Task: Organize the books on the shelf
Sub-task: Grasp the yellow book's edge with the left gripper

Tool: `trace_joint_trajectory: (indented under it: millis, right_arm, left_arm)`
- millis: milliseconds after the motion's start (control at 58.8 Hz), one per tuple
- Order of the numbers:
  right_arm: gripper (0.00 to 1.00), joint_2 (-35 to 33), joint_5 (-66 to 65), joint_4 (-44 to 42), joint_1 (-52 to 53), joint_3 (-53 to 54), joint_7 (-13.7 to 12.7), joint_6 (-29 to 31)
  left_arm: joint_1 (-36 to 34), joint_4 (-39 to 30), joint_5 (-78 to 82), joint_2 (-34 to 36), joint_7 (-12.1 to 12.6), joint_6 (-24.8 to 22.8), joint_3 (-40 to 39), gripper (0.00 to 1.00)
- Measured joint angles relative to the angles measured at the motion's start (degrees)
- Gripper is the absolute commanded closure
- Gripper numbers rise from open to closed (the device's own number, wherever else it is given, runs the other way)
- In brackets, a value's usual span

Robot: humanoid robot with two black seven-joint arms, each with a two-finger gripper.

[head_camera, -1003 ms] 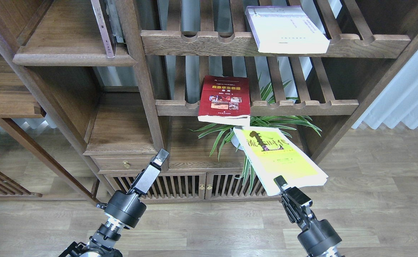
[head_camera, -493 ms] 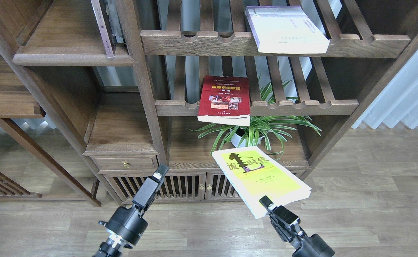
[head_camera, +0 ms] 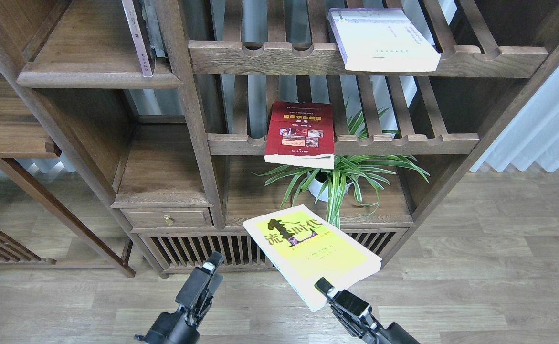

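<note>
The right gripper (head_camera: 324,288) is clamped on the near edge of the yellow-green book (head_camera: 310,252), which it holds flat and tilted in the air in front of the low cabinet (head_camera: 203,246), above the wooden floor (head_camera: 475,286). The book extends up and left from the gripper, cover facing up, black characters visible. The left gripper (head_camera: 207,270) hangs empty to the left of the book, well apart from it; whether its fingers are spread or closed, I cannot tell. The red book (head_camera: 300,134) lies on the middle slatted shelf (head_camera: 403,142), overhanging its front rail, above the potted plant (head_camera: 336,179). The white book (head_camera: 382,40) lies on the upper slatted shelf (head_camera: 269,57). The solid shelf (head_camera: 88,57) sits at upper left.
</note>
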Motion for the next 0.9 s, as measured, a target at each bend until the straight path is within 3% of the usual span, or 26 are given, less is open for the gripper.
trace_joint_trajectory:
  millis: [68, 221, 306, 901]
  right_arm:
    - [0.95, -0.2, 0.0, 0.0, 0.8, -0.4, 0.0, 0.0]
    - [0.95, -0.8, 0.0, -0.1, 1.3, -0.7, 0.0, 0.0]
    - [0.95, -0.9, 0.0, -0.2, 1.4, -0.7, 0.0, 0.0]
    - [0.95, -1.8, -0.1, -0.2, 3.9, -2.7, -2.3, 0.0]
  left_arm:
    - [-0.2, -0.6, -0.6, 1.6, 2.9, 0.0, 0.0, 0.03]
    - [-1.9, -0.9, -5.5, 3.7, 13.4, 0.0, -1.0, 0.04]
    - [-3.1, -0.9, -7.6, 4.2, 16.5, 0.0, -1.3, 0.04]
    - [-11.3, 1.9, -14.4, 7.4, 18.1, 0.0, -1.0, 0.09]
